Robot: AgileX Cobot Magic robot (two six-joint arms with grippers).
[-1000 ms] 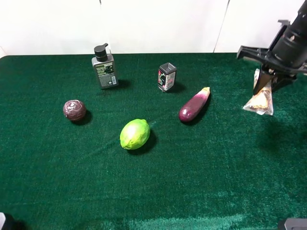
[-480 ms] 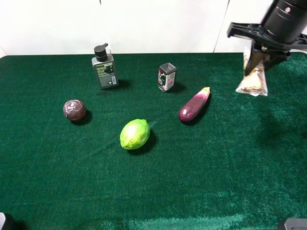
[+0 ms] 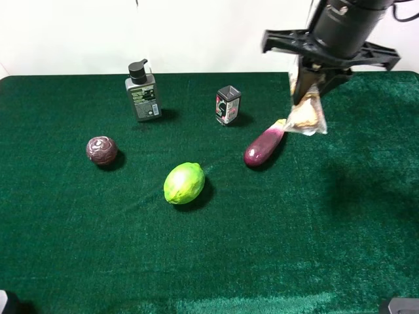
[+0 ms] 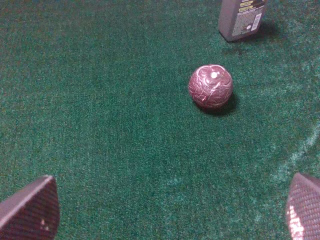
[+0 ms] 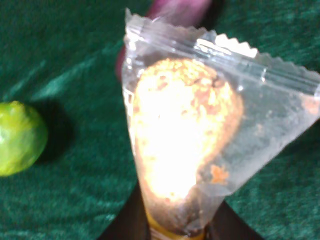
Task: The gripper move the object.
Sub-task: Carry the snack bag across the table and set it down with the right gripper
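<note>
My right gripper (image 3: 306, 88), a large black cylinder with thin spreading fingers, hangs above the far right of the table and is shut on the clear snack packet (image 3: 306, 113). The packet dangles in the air just right of the purple eggplant's tip. In the right wrist view the packet (image 5: 190, 135) fills the frame, pale yellow-tan snack inside, crimped edge away from the fingers. My left gripper (image 4: 165, 210) is open over the green cloth, with only its two fingertips (image 4: 27, 210) showing.
On the green cloth: a purple eggplant (image 3: 264, 144), a green lime (image 3: 184, 183), a dark red ball (image 3: 101, 150), a grey pump bottle (image 3: 142, 91) and a small can (image 3: 227, 104). A white wall stands behind the table.
My right gripper has carried the packet up and to the left, from the table's right edge to just beside the eggplant. The left gripper has not moved.
</note>
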